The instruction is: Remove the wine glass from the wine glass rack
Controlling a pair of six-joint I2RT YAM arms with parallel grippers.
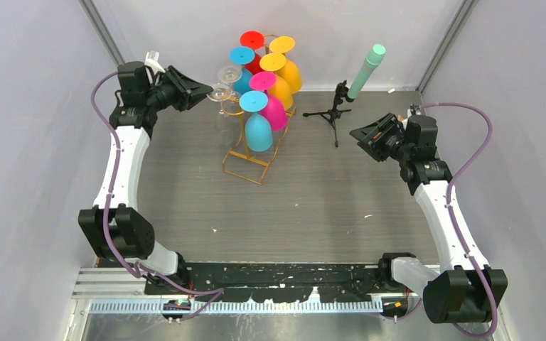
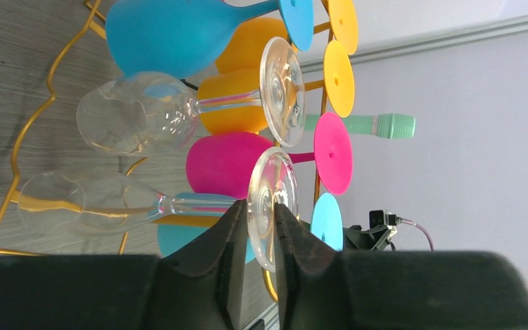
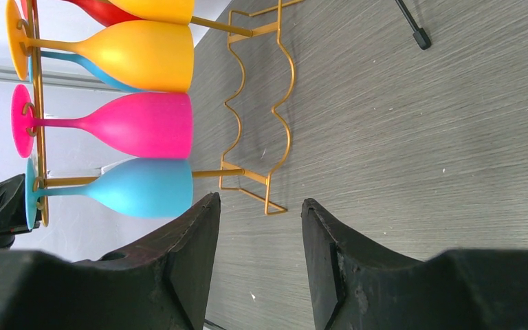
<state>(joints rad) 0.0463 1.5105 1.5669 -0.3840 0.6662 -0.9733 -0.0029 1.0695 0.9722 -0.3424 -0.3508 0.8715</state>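
Observation:
The gold wire wine glass rack (image 1: 245,160) stands at the back middle of the table, with several coloured glasses hanging upside down from it. Two clear wine glasses (image 1: 220,92) are on its left side. My left gripper (image 1: 202,91) is at the nearer clear glass. In the left wrist view it (image 2: 260,210) is closing on that glass's round foot (image 2: 269,180), which is edge-on between the fingers, with the stem and bowl (image 2: 62,203) reaching away. I cannot tell whether the foot still rests in its hook. My right gripper (image 1: 359,133) is open and empty, right of the rack; it also shows in the right wrist view (image 3: 260,203).
A black tripod (image 1: 334,114) holding a green tube (image 1: 366,71) stands right of the rack, near my right gripper. The second clear glass (image 2: 130,120) hangs right beside the nearer one. Blue (image 3: 144,187), pink (image 3: 137,124) and orange (image 3: 137,55) glasses crowd the rack. Grey walls enclose the table.

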